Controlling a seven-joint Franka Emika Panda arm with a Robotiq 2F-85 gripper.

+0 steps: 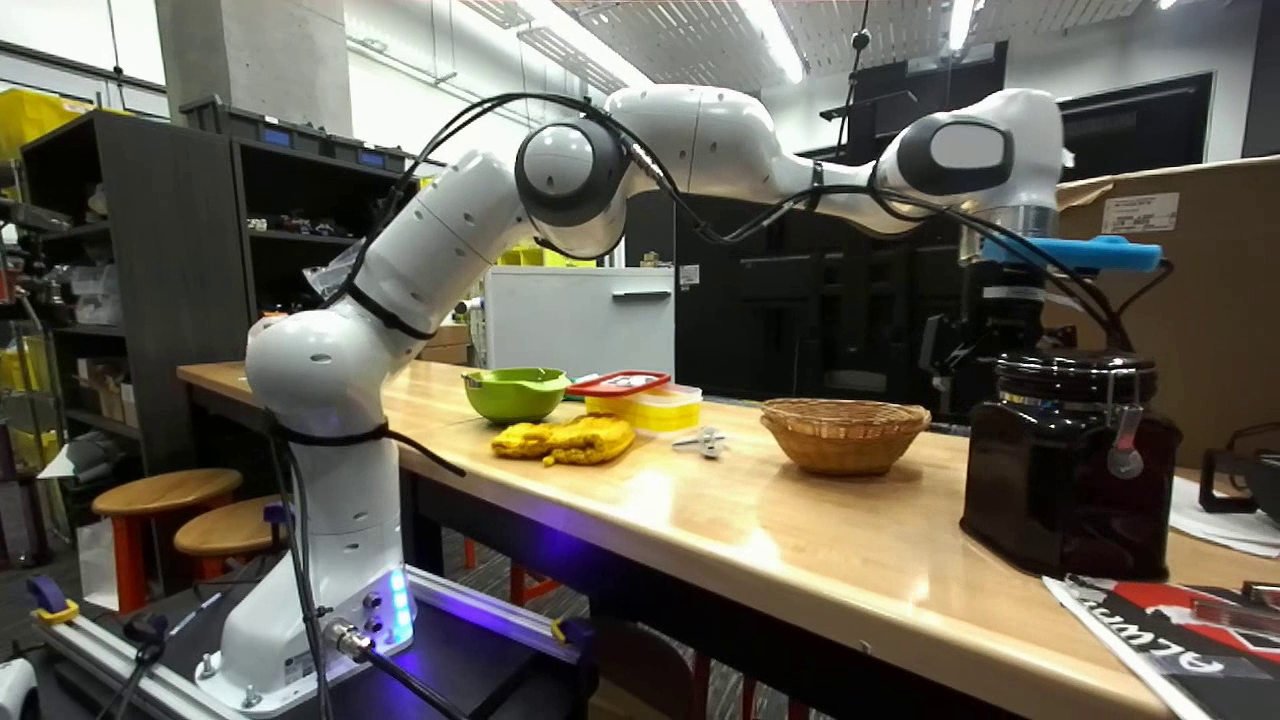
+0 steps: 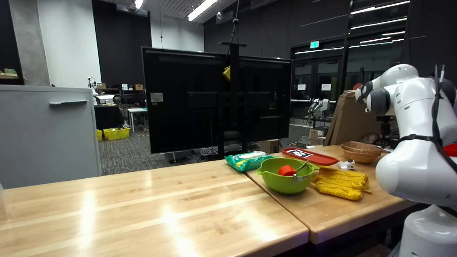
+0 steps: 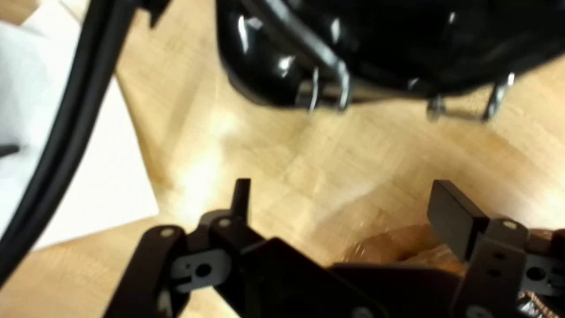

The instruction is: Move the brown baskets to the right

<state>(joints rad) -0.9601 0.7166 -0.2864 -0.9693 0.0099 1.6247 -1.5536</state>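
Two brown baskets, shallow round woven wicker bowls, sit upright, one nested in the other, on the wooden table in both exterior views [image 1: 845,437] [image 2: 361,152]. In the wrist view a blurred brown patch [image 3: 395,245], seemingly part of the baskets, shows low between the fingers, partly hidden by the gripper body. My gripper [image 3: 342,194] is open, its two fingers wide apart with nothing held between them. It points down above the table, beside the baskets and near the dark jar. In an exterior view its fingertips are hidden behind the jar; it also shows beyond the baskets [image 2: 384,134].
The black lidded jar [image 1: 1070,470] with metal clasp stands close to my gripper and also shows in the wrist view [image 3: 375,48]. A green bowl [image 1: 517,396], yellow mitts [image 1: 565,440], a red-lidded container [image 1: 648,405] and a cardboard box [image 1: 1190,300] are around. White paper [image 3: 92,168] lies nearby.
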